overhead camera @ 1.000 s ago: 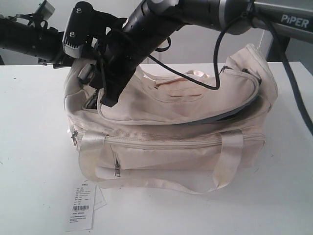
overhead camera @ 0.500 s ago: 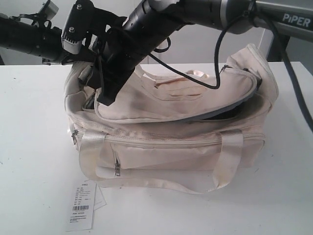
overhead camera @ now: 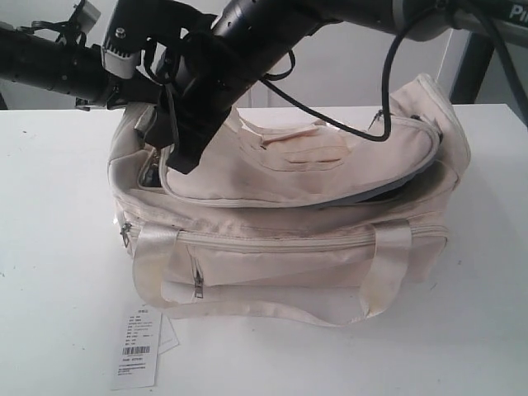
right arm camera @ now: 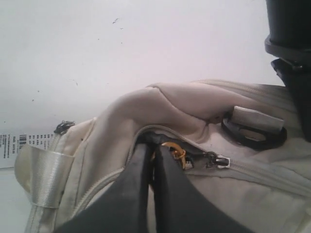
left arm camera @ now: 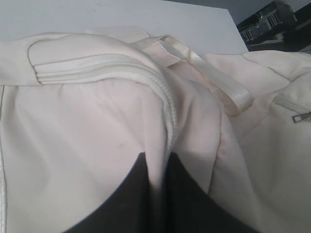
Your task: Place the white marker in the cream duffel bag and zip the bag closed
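The cream duffel bag (overhead camera: 289,247) lies on the white table, its curved top flap (overhead camera: 330,165) partly unzipped, with grey lining showing in a gap (overhead camera: 388,191) at the right. My right gripper (overhead camera: 175,165) reaches across to the bag's left end. There it (right arm camera: 152,145) is shut on the flap's edge beside the gold charm (right arm camera: 176,151). My left gripper (left arm camera: 156,164) is shut on a pinched fold of the bag's cream fabric (left arm camera: 73,121); in the exterior view the right arm mostly hides it. The white marker is out of view.
A white paper barcode tag (overhead camera: 136,346) lies on the table in front of the bag's left corner. Shiny strap handles (overhead camera: 388,264) hang over the front. A small pocket zipper (overhead camera: 198,285) sits low on the front. Both arms crowd above the bag's left end.
My right gripper has shifted slightly up and left at the bag's left end, taking the flap's edge with it. The right arm has risen in the frame. The bag has stayed put.
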Robot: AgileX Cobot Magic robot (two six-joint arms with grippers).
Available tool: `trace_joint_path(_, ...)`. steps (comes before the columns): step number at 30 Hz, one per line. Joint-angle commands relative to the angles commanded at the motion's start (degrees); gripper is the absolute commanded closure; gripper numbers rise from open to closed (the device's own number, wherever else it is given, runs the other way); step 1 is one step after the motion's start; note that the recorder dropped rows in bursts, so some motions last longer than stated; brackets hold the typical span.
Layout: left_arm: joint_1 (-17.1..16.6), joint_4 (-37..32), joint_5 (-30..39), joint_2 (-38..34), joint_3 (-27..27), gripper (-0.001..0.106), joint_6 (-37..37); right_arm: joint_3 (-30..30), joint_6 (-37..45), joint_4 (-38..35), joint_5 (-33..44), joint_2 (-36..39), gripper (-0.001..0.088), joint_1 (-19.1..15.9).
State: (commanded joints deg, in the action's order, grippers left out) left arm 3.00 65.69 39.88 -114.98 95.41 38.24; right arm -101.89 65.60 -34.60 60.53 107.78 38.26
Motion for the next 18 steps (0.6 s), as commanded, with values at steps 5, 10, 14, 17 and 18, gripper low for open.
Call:
trace_joint_path(5,-0.7,0.3,0.3,0.0,0.0,0.105,0.0,0.0,0.0,-1.7,1.0,0.0,0.0868,0.0)
trace_joint_path(10,-1.1,0.5,0.4,0.0,0.0,0.105,0.0,0.0,0.0,-2.0,2.5,-0.2,0.0868,0.0)
trace_joint_path(14,-1.1,0.6,0.4,0.0,0.0,0.105,0.0,0.0,0.2,-4.2,3.6,-0.3,0.0868,0.0)
trace_joint_path(17,-1.1,0.6,0.4,0.0,0.0,0.105,0.0,0.0,0.6,-4.4,4.4,-0.3,0.0868,0.0)
trace_joint_path(18,-1.1,0.6,0.4,0.0,0.0,0.105,0.0,0.0,0.6,-4.4,4.5,-0.3,0.0868,0.0)
